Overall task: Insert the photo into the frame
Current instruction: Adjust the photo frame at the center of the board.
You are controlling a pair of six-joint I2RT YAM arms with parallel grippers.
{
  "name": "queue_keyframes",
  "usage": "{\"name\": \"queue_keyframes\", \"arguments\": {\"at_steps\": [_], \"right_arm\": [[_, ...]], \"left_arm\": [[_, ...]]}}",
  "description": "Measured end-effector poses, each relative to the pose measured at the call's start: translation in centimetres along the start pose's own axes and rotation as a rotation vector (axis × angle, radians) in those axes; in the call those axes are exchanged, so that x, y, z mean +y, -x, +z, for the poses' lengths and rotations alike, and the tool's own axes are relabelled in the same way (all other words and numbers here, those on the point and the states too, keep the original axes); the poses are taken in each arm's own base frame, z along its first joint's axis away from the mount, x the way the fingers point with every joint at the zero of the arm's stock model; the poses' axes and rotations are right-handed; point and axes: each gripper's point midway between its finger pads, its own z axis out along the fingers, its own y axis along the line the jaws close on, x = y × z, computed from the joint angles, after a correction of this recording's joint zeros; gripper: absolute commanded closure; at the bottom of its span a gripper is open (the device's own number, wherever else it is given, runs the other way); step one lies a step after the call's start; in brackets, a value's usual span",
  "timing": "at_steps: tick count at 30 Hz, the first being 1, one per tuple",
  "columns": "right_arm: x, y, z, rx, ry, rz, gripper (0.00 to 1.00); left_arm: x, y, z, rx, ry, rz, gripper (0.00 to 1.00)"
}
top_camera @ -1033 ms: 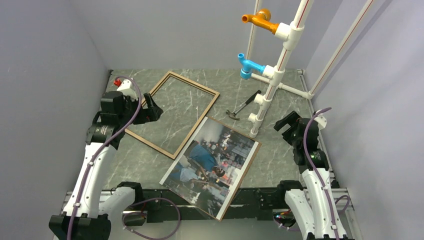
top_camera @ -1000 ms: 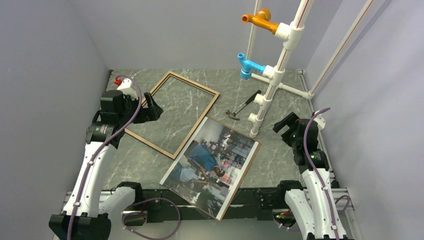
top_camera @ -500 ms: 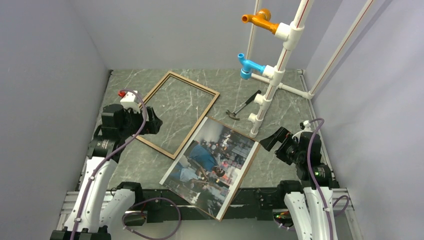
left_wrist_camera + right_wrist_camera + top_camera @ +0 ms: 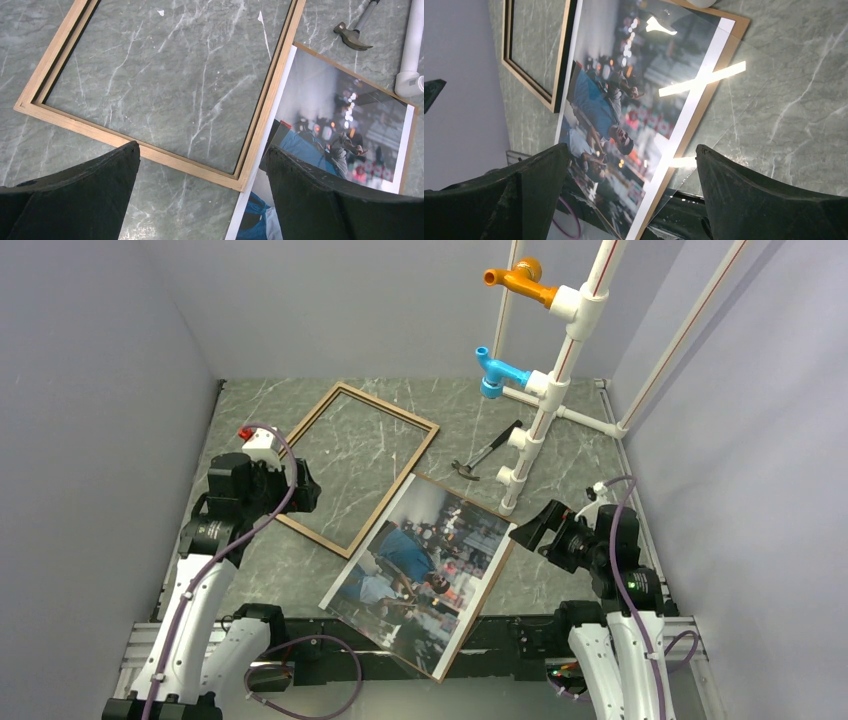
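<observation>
the photo (image 4: pixel 430 560) lies picture up on the table (image 4: pixel 290 575), slanted, its near end sticking out past the table's front edge. the man in the blue shirt shows in the middle of it. under it sits a brown board (image 4: pixel 733 31), showing only as a thin strip along the far and right edges. glare in my right wrist view suggests a clear sheet (image 4: pixel 744 90) lies over it, reaching a little past the board.

the frame (image 4: pixel 388 407) lies flat just to the left, wood side up, with only marble inside it. its right rail runs along the photo's left edge, touching or nearly so; i cannot tell which.

my left claw (image 4: pixel 303 487) hangs above the frame's near left rail, fingers (image 4: pixel 75 200) spread wide, grasping nothing. my right claw (image 4: pixel 530 525) hangs just off the photo's far right corner, also spread wide and bare.

beyond the photo a small hammer (image 4: pixel 485 453) lies on the table beside a white pipe stand (image 4: pixel 545 410) that carries a blue fitting (image 4: pixel 497 373) and an orange one (image 4: pixel 515 280).
</observation>
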Motion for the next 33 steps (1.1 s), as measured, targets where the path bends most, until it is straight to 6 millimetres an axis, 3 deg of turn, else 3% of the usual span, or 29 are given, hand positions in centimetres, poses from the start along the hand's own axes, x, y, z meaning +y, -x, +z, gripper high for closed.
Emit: {"name": "queue_keyframes", "arguments": {"at_steps": [10,17,26,33], "right_arm": [[0.6,-0.5,1.8,0.137,0.019,-0.072,0.00],[6.4,-0.2,3.1,0.188,0.126,-0.275,0.01],[10.7,-6.2,5.0,0.225,0.178,-0.431,0.01],[11.7,-12.6,8.3,0.285,0.065,-0.572,0.00]], "left_arm": [[0.2,-0.5,0.7,0.032,0.003,-0.006,0.01],[0.3,-0.7,0.9,0.045,0.006,-0.009,0.01],[0.4,-0.7,0.9,0.042,0.014,-0.008,0.01],[0.8,-0.6,0.8,0.037,0.039,-0.007,0.01]]}}
